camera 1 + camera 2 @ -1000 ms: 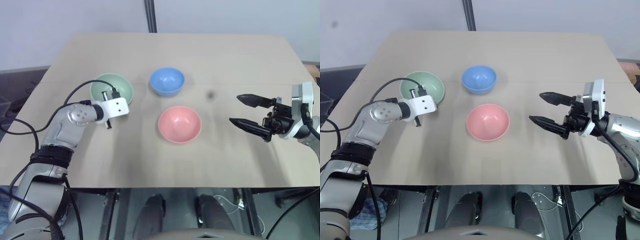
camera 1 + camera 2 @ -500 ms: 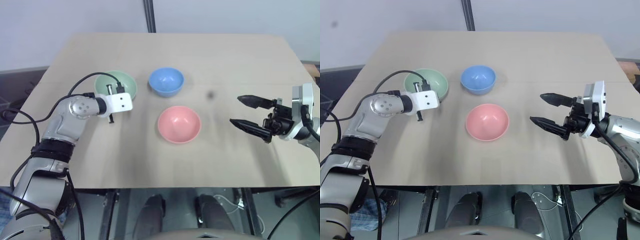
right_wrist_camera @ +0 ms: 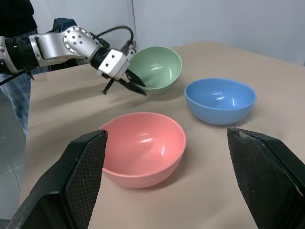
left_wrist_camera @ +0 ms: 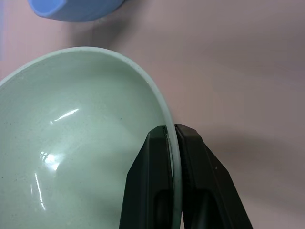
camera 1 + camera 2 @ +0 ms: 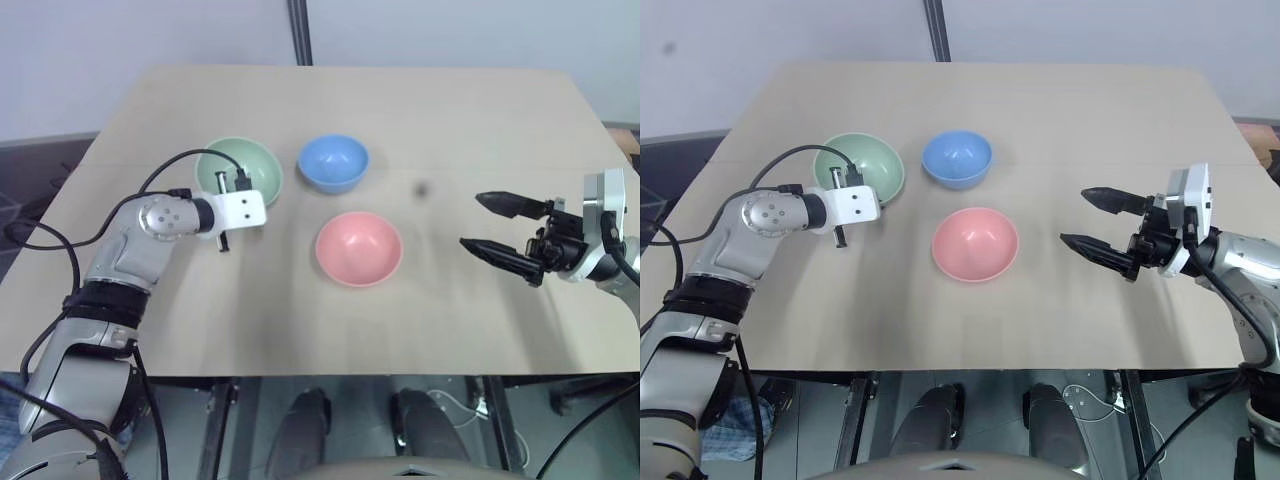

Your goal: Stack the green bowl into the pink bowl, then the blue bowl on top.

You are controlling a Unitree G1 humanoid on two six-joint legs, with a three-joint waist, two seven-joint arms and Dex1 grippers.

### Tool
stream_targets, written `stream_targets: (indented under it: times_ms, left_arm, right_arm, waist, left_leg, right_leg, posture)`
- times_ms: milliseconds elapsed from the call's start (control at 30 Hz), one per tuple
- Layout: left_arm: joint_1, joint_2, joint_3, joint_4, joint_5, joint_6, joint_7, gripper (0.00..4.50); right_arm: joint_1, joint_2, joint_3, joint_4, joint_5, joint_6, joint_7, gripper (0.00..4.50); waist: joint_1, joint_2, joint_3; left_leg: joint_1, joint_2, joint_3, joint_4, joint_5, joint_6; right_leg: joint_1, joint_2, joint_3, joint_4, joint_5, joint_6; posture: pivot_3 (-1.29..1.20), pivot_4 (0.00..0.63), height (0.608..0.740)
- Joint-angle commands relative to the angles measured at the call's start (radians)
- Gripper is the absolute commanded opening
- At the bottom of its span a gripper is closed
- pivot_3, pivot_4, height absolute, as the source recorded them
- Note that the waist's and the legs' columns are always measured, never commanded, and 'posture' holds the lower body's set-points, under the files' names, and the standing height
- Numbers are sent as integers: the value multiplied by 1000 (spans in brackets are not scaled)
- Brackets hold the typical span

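My left gripper [image 4: 170, 129] is shut on the near rim of the green bowl [image 5: 240, 165], one finger inside and one outside. In the right wrist view the green bowl [image 3: 157, 67] hangs tilted just above the table. The blue bowl [image 5: 333, 162] sits to its right. Nearer the front, at the middle, sits the pink bowl [image 5: 358, 248], upright and holding nothing. Well to the right of the pink bowl, my right gripper [image 5: 470, 220] stands open above the table, pointing left with nothing between its fingers.
The tan table [image 5: 450, 110] has no spot right of the blue bowl; the small dark one seen there is a smudge on my left eye's lens. A dark pole [image 5: 298, 30] rises behind the far edge. A person [image 3: 16, 21] stands beyond the table's left side.
My left gripper has closed on the green bowl's rim and carried it a little to the right, tilting it up off the table. The right gripper has not moved.
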Motion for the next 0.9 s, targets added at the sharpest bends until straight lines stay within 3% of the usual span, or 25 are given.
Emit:
stream_targets:
  times_ms: [33, 133, 233, 633, 800, 833, 900]
  left_arm:
    - [-27, -7, 64, -86, -122, -100, -31, 20]
    - [-2, -16, 60, -187, -276, -203, -157, 20]
    - [21, -14, 30, -275, -332, -233, -240, 20]
    - [56, -35, -12, -580, -576, -35, -478, 20]
    - [53, -41, -5, -594, -576, 8, -485, 20]
    - [53, -38, -4, -586, -568, 9, -483, 622]
    - [52, -43, -1, -567, -549, 18, -464, 907]
  right_arm:
    - [-2, -13, -25, -28, 10, -22, 3, 4222]
    - [-6, -15, -23, -25, 14, -20, 7, 4222]
    - [-10, -17, -19, -18, 11, -21, 12, 4222]
    - [-8, -13, -16, -16, 5, -23, 14, 4222]
    - [-1, -11, -20, -24, 6, -23, 9, 4222]
    - [3, -12, -23, -26, 7, -23, 8, 4222]
    - [8, -14, -26, -27, 7, -23, 8, 4222]
  waist:
    - [0, 0, 0]
    - [0, 0, 0]
    - [1, 0, 0]
    - [-1, 0, 0]
    - [-1, 0, 0]
    - [0, 0, 0]
    - [0, 0, 0]
  left_leg:
    - [0, 0, 0, 0, 0, 0]
    - [0, 0, 0, 1, 0, 0]
    - [0, 0, 0, 1, 0, 0]
    - [1, 1, 0, 3, 0, 0]
    - [1, 1, 0, 4, 0, 0]
    - [1, 1, 0, 4, 0, 0]
    - [1, 1, 0, 4, 0, 0]
  right_leg:
    - [0, 0, 0, 0, 0, 0]
    - [0, 0, 0, 0, 0, 0]
    - [0, 0, 0, 0, 0, 0]
    - [2, 1, 0, 1, 0, 0]
    - [2, 1, 0, 1, 0, 0]
    - [2, 1, 0, 1, 0, 0]
    - [2, 1, 0, 1, 0, 0]
  posture:
    - [0, 150, 740]
    - [0, 150, 740]
    - [0, 150, 740]
    - [0, 150, 740]
    - [0, 150, 740]
    - [0, 150, 740]
    - [0, 150, 740]
